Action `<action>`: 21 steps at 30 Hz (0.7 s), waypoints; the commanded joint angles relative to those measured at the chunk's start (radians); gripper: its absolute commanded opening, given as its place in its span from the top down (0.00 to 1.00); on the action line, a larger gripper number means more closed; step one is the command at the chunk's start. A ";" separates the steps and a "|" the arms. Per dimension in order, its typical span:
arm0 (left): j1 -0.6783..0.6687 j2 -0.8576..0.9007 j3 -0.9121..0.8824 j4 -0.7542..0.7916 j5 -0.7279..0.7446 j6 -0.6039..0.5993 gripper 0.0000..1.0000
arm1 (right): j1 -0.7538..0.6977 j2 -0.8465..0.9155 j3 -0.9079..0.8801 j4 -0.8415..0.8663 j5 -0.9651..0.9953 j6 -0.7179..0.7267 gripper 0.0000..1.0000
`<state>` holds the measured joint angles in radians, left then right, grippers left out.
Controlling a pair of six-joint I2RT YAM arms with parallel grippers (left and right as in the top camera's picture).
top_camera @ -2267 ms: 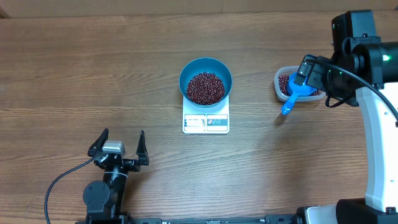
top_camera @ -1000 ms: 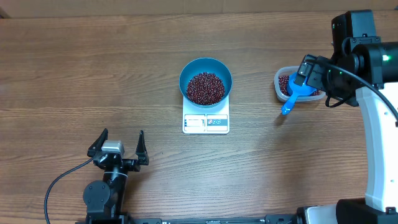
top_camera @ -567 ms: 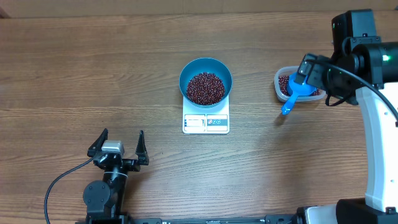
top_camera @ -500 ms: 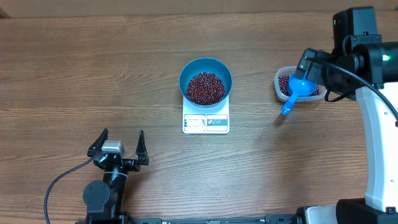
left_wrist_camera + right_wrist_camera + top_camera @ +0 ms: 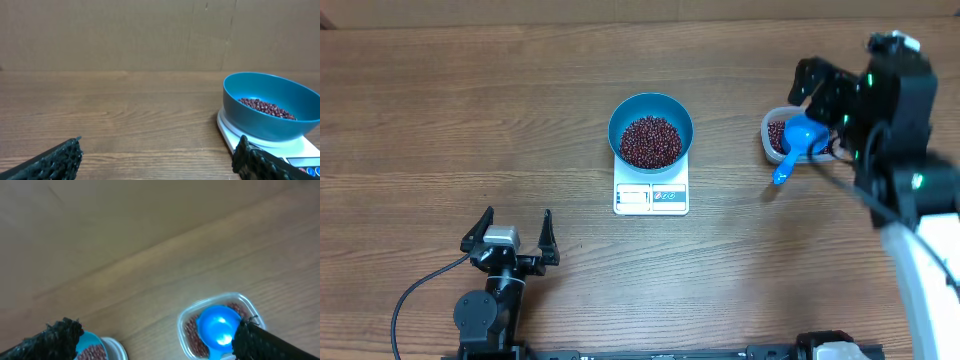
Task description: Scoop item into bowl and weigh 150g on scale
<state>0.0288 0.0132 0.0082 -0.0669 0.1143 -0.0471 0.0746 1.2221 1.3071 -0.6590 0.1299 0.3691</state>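
Observation:
The teal-blue bowl stands on the white scale mid-table, holding a heap of dark red-brown beans, the item. In the left wrist view the bowl and scale sit ahead on the right. My left gripper rests open and empty near the front left edge. My right gripper hangs open and empty over the table's right side. Below it, a bright-blue scoop lies in a clear tub of beans.
The clear tub sits right of the scale, with the scoop's handle sticking out over its front edge. My right arm looms blurred over the tub's right side. Bare wood table lies to the left.
My right arm has pulled up and away from the tub and is blurred with motion. The scoop stays lying in the tub. The left arm, bowl and scale have not moved.

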 commanded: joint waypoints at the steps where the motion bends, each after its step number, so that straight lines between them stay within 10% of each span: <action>1: 0.007 -0.010 -0.003 -0.004 -0.013 -0.005 0.00 | 0.005 -0.140 -0.238 0.202 -0.044 -0.004 0.00; 12: 0.007 -0.009 -0.003 -0.004 -0.013 -0.005 0.01 | 0.005 -0.505 -0.921 1.029 -0.117 -0.004 0.00; 21: 0.007 -0.009 -0.003 -0.004 -0.013 -0.005 0.00 | 0.005 -0.744 -1.178 1.123 -0.118 -0.022 0.00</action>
<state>0.0288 0.0132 0.0082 -0.0673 0.1143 -0.0471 0.0746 0.5346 0.1684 0.4564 0.0250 0.3691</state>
